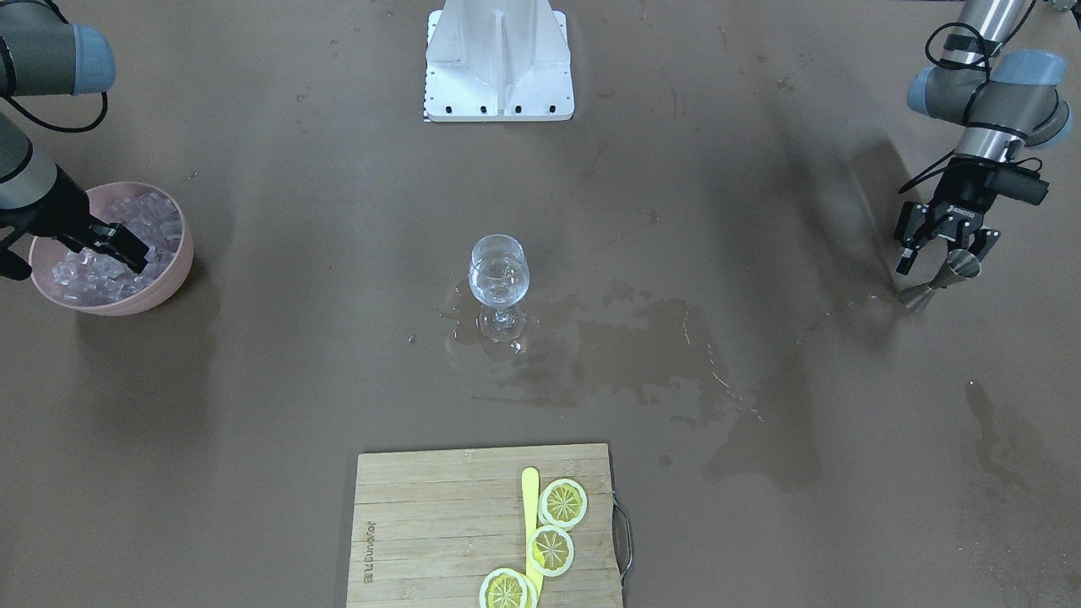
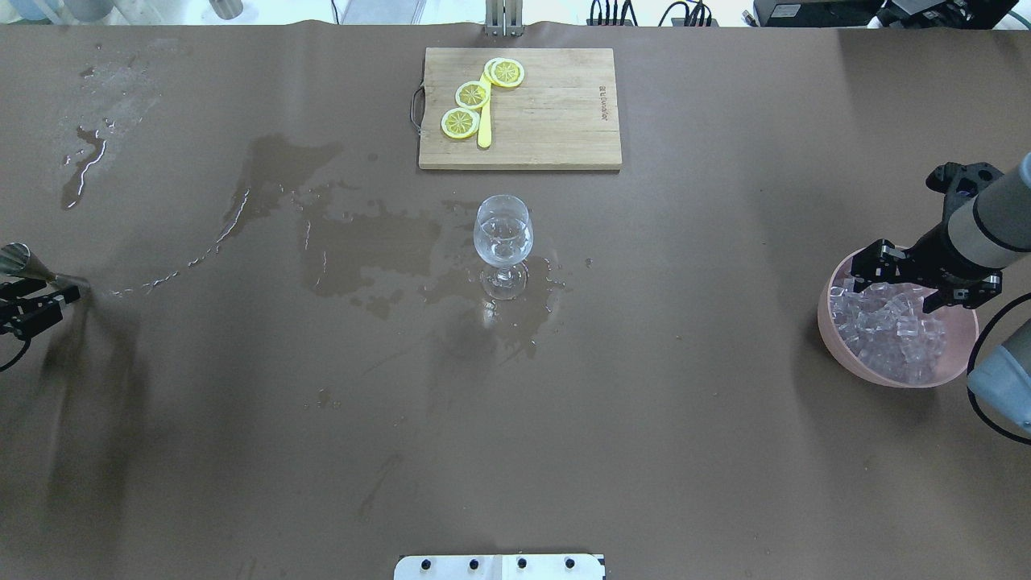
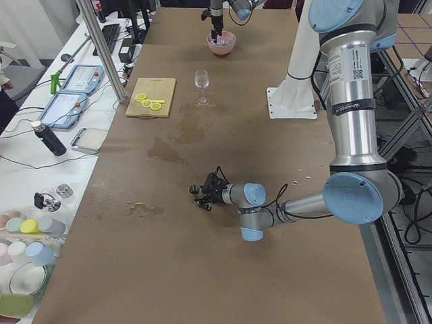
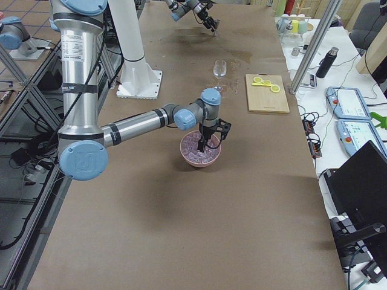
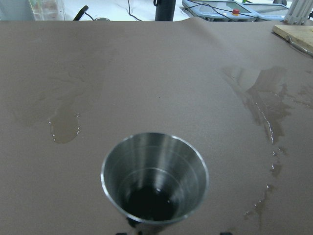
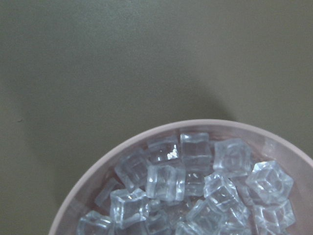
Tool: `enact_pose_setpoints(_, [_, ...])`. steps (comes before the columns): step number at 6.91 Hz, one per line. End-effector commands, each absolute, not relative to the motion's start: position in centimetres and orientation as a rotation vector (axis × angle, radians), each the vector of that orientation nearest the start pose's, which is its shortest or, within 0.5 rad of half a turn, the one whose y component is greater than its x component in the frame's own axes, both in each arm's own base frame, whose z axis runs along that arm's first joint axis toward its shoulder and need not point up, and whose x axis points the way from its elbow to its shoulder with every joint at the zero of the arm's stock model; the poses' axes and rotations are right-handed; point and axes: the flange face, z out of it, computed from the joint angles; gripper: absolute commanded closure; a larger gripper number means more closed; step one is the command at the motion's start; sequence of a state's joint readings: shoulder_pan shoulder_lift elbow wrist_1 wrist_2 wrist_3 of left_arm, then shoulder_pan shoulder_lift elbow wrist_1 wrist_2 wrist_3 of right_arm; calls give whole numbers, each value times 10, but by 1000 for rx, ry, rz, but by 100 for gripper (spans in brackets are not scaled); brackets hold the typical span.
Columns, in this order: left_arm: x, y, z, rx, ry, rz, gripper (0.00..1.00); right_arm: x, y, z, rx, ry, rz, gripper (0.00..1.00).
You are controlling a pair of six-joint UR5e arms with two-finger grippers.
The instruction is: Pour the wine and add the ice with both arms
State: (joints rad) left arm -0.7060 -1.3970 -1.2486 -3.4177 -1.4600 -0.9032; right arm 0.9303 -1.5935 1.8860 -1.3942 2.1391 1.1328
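A wine glass stands mid-table and holds a little clear wine. A pink bowl at the robot's right holds many clear ice cubes. My right gripper hangs over the bowl's inner side with its jaws spread, its tips above the ice. Nothing shows between them. My left gripper is at the table's far left edge, jaws spread around a steel jigger. The jigger is held tilted above the table and looks almost empty.
Wet spill patches spread from the glass toward the left gripper. A wooden cutting board with lemon slices and a yellow knife lies beyond the glass. The white base plate is at the robot's side.
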Motion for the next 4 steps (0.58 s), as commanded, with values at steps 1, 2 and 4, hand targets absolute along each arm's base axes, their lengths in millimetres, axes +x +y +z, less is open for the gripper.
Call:
enact_pose_setpoints(1, [201,-363,692,931,981,-110,31,-234,-441,504,-149,-709,339,5])
enact_pose_setpoints(2, [198,-365,692,936,976,-117,31,-234,-438,507,-155,-704,339,5])
enact_pose_setpoints(4, [189,-371,692,947,963,-137,31,-228,-430,526,-148,-714,335,5])
